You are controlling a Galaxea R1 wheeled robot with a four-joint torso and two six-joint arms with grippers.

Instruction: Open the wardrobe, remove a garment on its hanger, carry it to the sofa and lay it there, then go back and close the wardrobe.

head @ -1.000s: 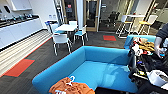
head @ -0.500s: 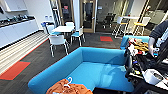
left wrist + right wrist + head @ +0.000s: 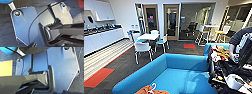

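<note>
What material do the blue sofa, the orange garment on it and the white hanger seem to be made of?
The sofa: seemingly matte woven upholstery, smooth and evenly blue with no shine. The garment: soft cloth, as it lies crumpled in folds. The hanger: thin, white and curved, probably plastic or coated wire; the head view leaves this open.
</note>
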